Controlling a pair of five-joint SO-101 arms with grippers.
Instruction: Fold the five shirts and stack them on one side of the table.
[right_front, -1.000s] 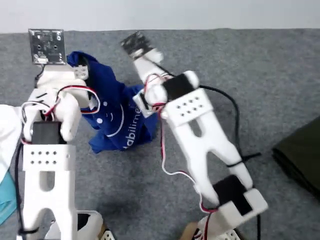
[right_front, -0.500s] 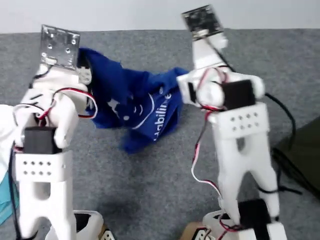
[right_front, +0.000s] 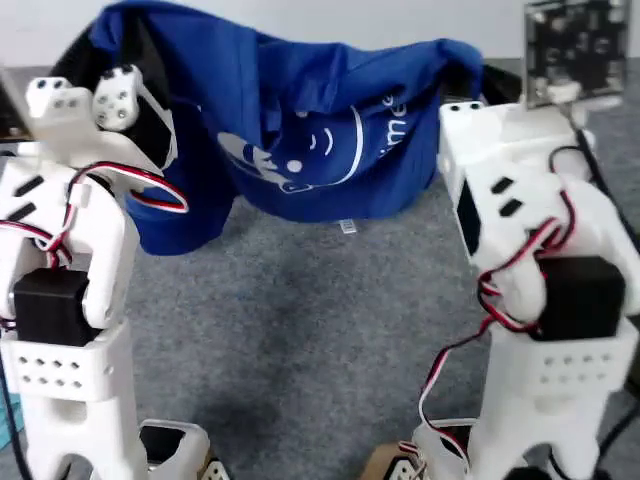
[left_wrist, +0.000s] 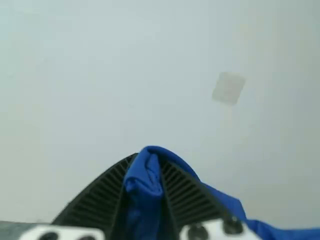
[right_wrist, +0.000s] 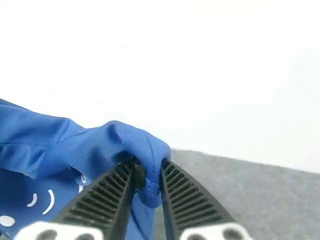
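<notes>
The blue shirt (right_front: 300, 150) hangs over the table (right_front: 300, 340), stretched between the left gripper (left_wrist: 149, 161) and right gripper (right_wrist: 148, 168), both clenched on it.

Holds a blue shirt (right_front: 300, 120) up high, stretched between two white arms: one end at the left arm (right_front: 70, 250), the other at the right arm (right_front: 530, 260). Sags in the middle, white print facing outward, a small white tag (right_front: 347, 227) dangling below the hem. Drapes lowest on the left arm's side, beside its red and white wires. Hangs over the grey tabletop (right_front: 300, 370), with the sagging middle lifted off it.
</notes>
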